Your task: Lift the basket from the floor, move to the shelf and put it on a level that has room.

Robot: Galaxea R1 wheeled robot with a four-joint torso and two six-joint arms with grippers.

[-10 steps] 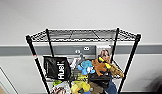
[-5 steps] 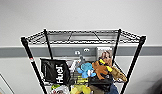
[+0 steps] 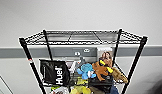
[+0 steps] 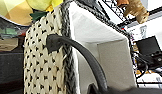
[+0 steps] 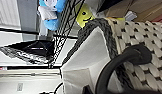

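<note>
Shelf (image 3: 83, 61) is seen directly ahead against a grey wall, its top level (image 3: 82, 37) bare. On the tier below the level, a black Huel bag (image 3: 55, 72), a blue plush toy (image 3: 85, 70) and a brown plush toy (image 3: 102, 68) are crowded together. Basket (image 4: 50, 62) is seen close beside the shelf wires, its dark loop handles (image 5: 122, 62) prominent. Jaw state cannot be told for either arm.

Plain pale grey wall (image 3: 79, 15), evenly lit; horizontal darker grey band (image 3: 12, 52) running across its lower part.
</note>
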